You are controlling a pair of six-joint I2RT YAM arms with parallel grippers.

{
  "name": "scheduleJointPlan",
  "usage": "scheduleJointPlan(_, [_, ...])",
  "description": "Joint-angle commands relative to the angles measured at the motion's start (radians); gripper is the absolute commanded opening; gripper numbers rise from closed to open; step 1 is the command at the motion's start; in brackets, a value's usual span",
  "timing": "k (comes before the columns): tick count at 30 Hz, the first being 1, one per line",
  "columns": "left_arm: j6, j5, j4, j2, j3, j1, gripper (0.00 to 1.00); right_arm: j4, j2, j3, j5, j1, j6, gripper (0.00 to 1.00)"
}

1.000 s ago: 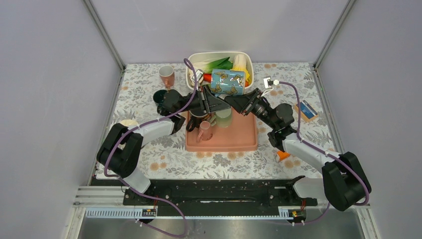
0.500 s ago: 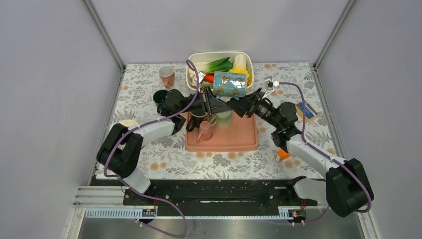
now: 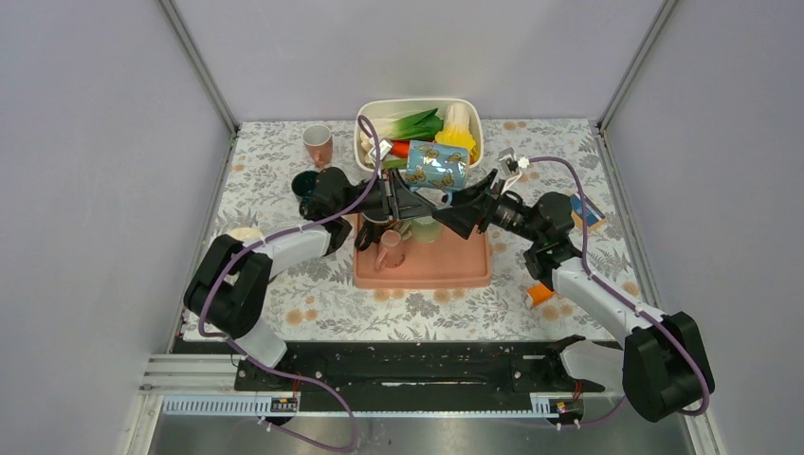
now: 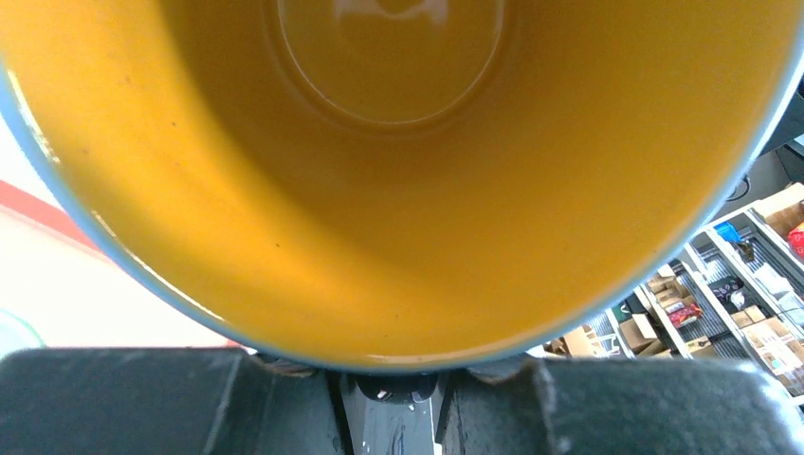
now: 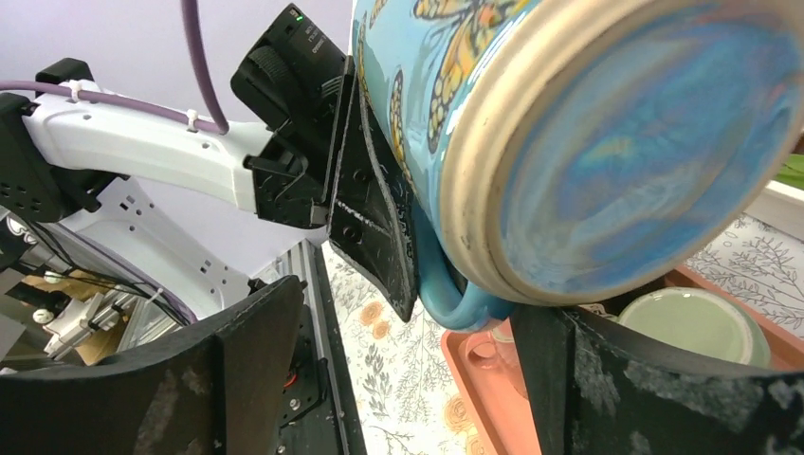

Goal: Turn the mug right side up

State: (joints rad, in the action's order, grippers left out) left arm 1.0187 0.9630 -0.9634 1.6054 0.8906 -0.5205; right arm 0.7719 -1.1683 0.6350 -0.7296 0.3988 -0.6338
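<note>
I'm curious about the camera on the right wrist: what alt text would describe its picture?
The base of a blue ceramic mug with orange butterflies fills the upper right, tipped sideways in mid-air, a black finger of the left gripper against its handle. The right gripper hangs open in the foreground, above a salmon tray holding a pale green cup.

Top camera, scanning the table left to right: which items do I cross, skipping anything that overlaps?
pink cup → butterfly mug → orange object → blue box
</note>
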Motion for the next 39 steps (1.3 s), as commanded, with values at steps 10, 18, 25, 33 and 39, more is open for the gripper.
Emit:
scheduleJointPlan(10, [-0.023, 0.148, -0.099, -0.034, -0.037, 0.130, 0.00, -0.032, 0.108, -0.015, -0.150, -0.056, 0.164, 0.95])
scheduleJointPlan(18, [0.108, 0.222, -0.298, -0.021, -0.117, 0.258, 0.00, -0.103, 0.156, -0.054, -0.143, -0.059, 0.254, 0.96])
scheduleJointPlan(25, [0.249, 0.278, -0.494, 0.004, -0.189, 0.386, 0.00, -0.113, 0.162, -0.062, -0.136, -0.061, 0.273, 0.97])
scheduleJointPlan(33, [0.244, 0.334, -0.499, -0.016, -0.266, 0.588, 0.00, -0.115, 0.170, -0.082, -0.122, -0.061, 0.299, 0.97])
scheduleJointPlan(39, [0.251, 0.375, -0.499, -0.018, -0.278, 0.723, 0.00, -0.119, 0.181, -0.096, -0.116, -0.061, 0.311, 0.98])
